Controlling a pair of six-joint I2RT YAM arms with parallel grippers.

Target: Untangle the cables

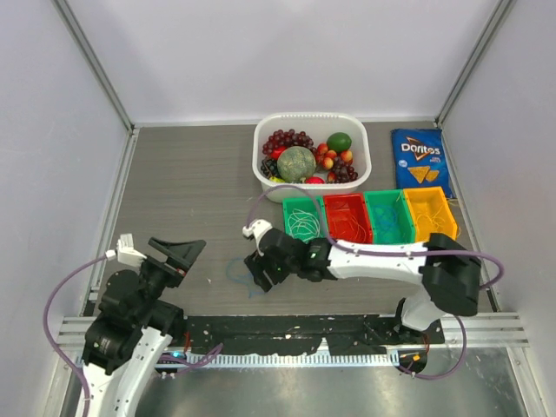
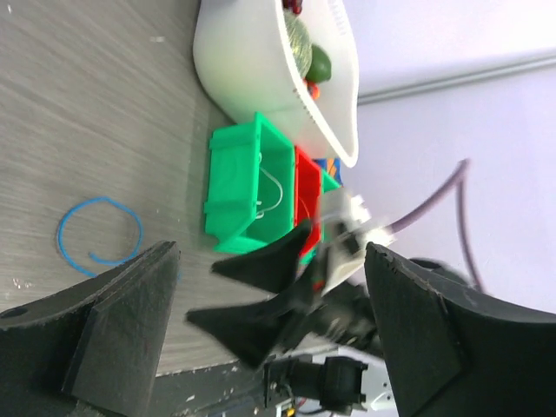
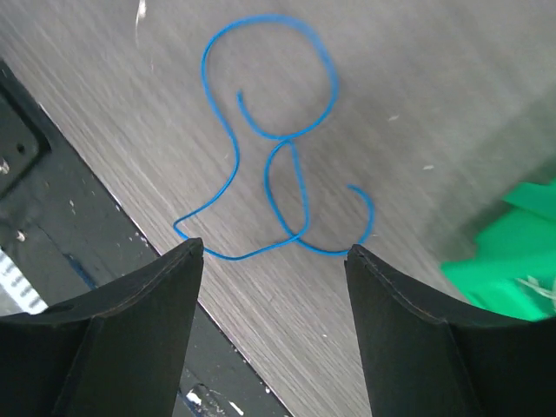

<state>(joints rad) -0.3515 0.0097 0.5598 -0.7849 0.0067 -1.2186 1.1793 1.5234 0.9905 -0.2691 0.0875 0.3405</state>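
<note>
**Cables: blue cable [image 3: 288, 139] beneath the spread right gripper [image 3: 271, 254]**

Fingers of the right gripper stand wide apart, with nothing held. The blue cable lies flat on the table [image 1: 191, 191], just under and ahead of the fingertips. It forms two loose loops that cross each other. Its nearest run passes through the gap between the two tips. I cannot tell whether either tip touches the wire or the tabletop. A blurred corner of the green bin [image 3: 504, 269] shows off to this hand's right.

The left gripper [image 1: 184, 261] also has its fingers apart and holds nothing. It is well apart from the blue cable. From its wrist camera one loop of that cable shows ahead of the hand, beyond one fingertip. The right gripper shows ahead too, in the gap between the fingers.

Beyond the right gripper stand four bins in a row, touching: green, red bin [image 1: 347, 217], teal bin [image 1: 388, 215] and yellow bin [image 1: 430, 213]. A white cable [image 2: 274, 195] lies coiled in the green bin. Thin wires show in the other bins, but they are too fine to tell their colours. Farther out are a white basket [image 1: 261, 165] of fruit and a Doritos bag [image 1: 420, 161].
</note>
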